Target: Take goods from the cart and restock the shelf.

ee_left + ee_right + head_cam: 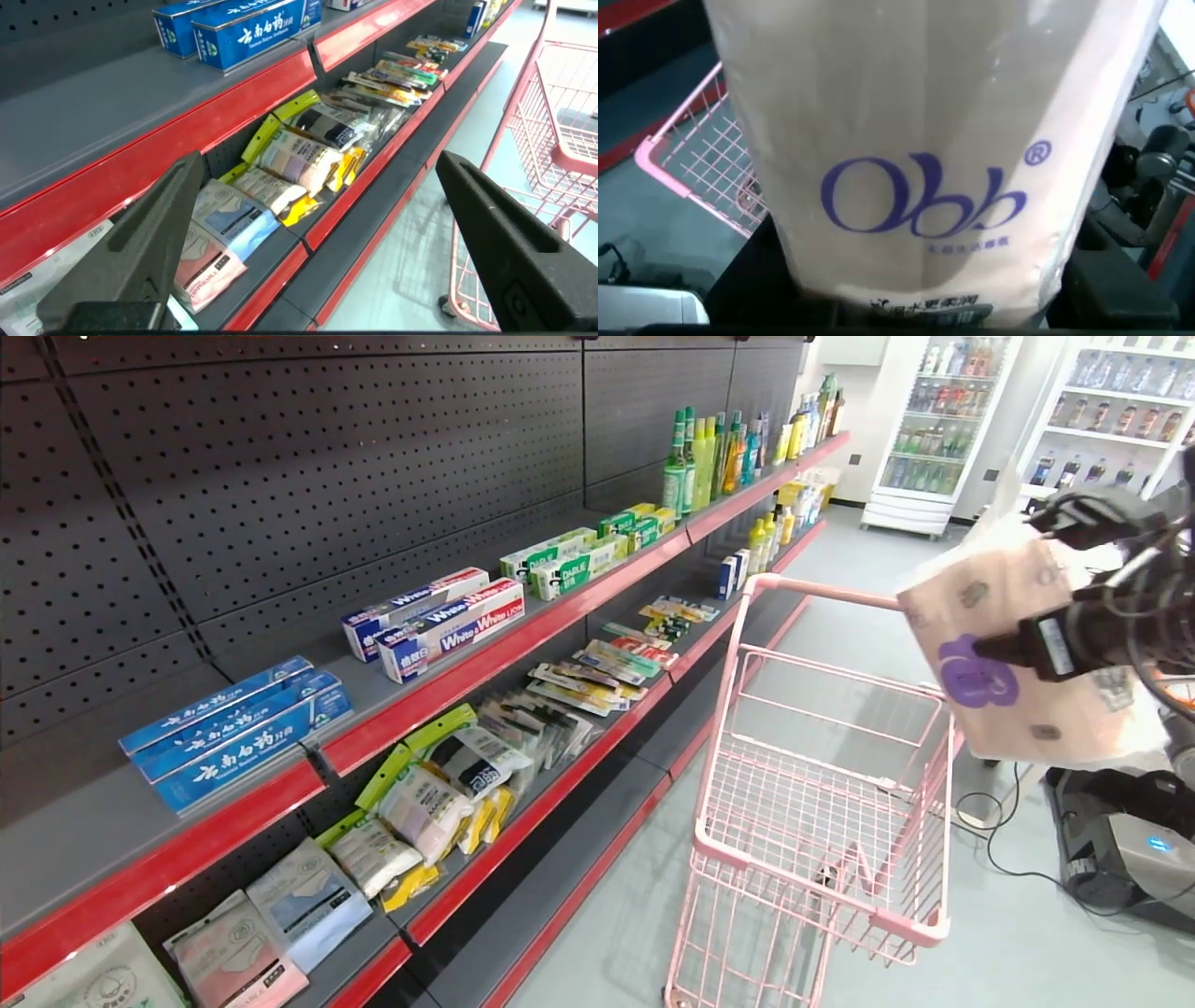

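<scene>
The right hand (1038, 583) is clamped on the tissue pack (1027, 705), held up by the pink cart (805, 586) — well apart from the shelf (485, 649). The soft wrapping may slip or sag in the swing across. Left hand (318, 173) is spread open by the shelf — empty

Shop — stocked shelves (485, 665), pink cart (822, 591)
</scene>
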